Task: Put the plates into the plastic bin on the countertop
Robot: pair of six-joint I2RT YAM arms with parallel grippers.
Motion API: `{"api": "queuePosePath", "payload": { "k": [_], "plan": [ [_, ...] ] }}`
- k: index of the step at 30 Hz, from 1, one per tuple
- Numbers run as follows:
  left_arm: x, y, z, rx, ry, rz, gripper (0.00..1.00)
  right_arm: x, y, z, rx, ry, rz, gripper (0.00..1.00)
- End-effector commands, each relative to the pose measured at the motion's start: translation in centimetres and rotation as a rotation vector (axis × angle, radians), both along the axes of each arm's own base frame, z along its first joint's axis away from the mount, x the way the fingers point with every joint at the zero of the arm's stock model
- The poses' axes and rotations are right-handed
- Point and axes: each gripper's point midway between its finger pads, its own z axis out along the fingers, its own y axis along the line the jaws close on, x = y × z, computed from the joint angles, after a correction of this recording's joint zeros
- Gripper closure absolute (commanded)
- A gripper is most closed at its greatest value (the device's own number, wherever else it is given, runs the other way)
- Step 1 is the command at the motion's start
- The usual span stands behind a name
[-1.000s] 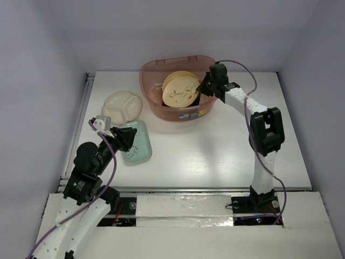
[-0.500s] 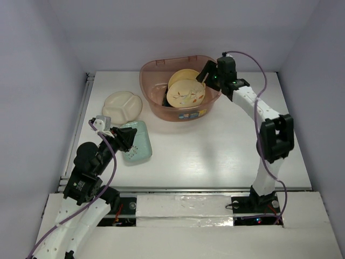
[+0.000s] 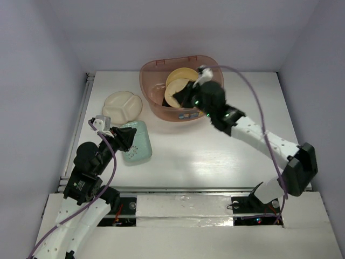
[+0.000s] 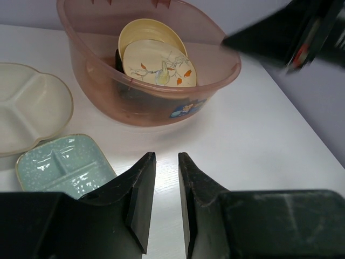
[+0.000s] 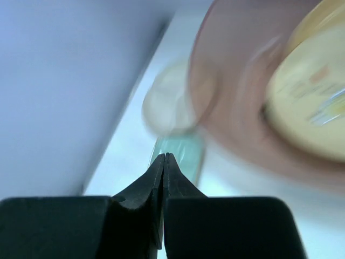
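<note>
The pinkish plastic bin (image 3: 156, 108) stands at the back of the white countertop (image 3: 215, 151). In it lie the orange-tan plate (image 3: 180, 75) and the cream floral plate (image 3: 171, 97), over a dark plate (image 4: 119, 58). My right gripper (image 3: 182, 94) is shut and empty, above the bin's front part, pointing left. The cream divided plate (image 3: 123, 106) and the mint-green plate (image 3: 139, 143) lie on the countertop, left of the bin. My left gripper (image 3: 125, 138) is open and empty, high over the mint plate. The right wrist view is blurred.
A metal rail (image 3: 86, 108) runs along the countertop's left edge. Walls close in the back and both sides. The right arm (image 3: 259, 137) stretches high across the right half. In the left wrist view the bin (image 4: 145, 102) is ahead and the right arm (image 4: 291, 32) shows blurred.
My right gripper has swung from the bin's right rim up and left across the bin, the arm now stretched high. The floral plate stays in the bin. The left arm has not moved.
</note>
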Motion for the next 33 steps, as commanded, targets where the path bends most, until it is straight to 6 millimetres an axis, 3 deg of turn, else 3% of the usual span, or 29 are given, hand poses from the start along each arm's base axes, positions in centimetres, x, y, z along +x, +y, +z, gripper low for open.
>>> {"api": "queuePosePath", "payload": {
  "k": [1, 3, 5, 6, 7, 9, 12, 18, 26, 29, 30, 31, 33],
  "plan": [
    [0.3, -0.1, 1.5, -0.020, -0.041, 0.001, 0.80, -3.3, 5.2, -6.2, -0.054, 0.066, 0.092, 1.00],
    [0.3, -0.1, 1.4, -0.019, -0.040, 0.000, 0.91, -4.8, 7.1, -8.7, -0.067, 0.097, 0.108, 0.97],
    [0.3, -0.1, 1.4, -0.018, -0.037, 0.000, 0.99, -4.9, 8.6, -12.1, -0.078, 0.168, 0.128, 0.91],
    [0.3, 0.0, 1.4, -0.019, -0.038, 0.003, 1.00, -5.9, 9.9, -12.7, -0.066, 0.177, 0.161, 0.81],
    [0.3, 0.0, 1.5, -0.018, -0.040, 0.006, 1.00, -5.7, 10.4, -14.9, -0.081, 0.214, 0.161, 0.73],
    [0.3, 0.1, 1.5, -0.019, -0.043, 0.012, 1.00, -5.8, 11.3, -16.8, -0.099, 0.245, 0.160, 0.53],
    [0.3, 0.1, 1.5, -0.021, -0.040, 0.009, 0.99, -5.8, 12.2, -19.3, -0.108, 0.282, 0.157, 0.45],
    [0.3, -0.1, 1.5, -0.020, -0.042, 0.001, 0.86, -6.0, 14.1, -24.2, -0.132, 0.377, 0.198, 0.46],
    [0.3, -0.2, 1.4, -0.017, -0.037, -0.006, 0.82, -8.3, 17.3, -27.3, -0.072, 0.477, 0.322, 0.52],
    [0.3, -0.2, 1.3, -0.016, -0.036, -0.008, 0.82, -8.6, 17.6, -28.4, -0.056, 0.507, 0.325, 0.69],
    [0.3, -0.2, 1.3, -0.016, -0.036, -0.008, 0.82, -8.6, 17.7, -28.4, -0.045, 0.509, 0.328, 0.85],
    [0.3, -0.2, 1.4, -0.017, -0.037, -0.006, 0.82, -8.8, 17.5, -28.8, -0.041, 0.522, 0.325, 0.92],
    [0.3, -0.1, 1.4, -0.018, -0.040, -0.003, 0.81, -8.9, 17.5, -28.2, -0.014, 0.514, 0.326, 1.00]
  ]
}}
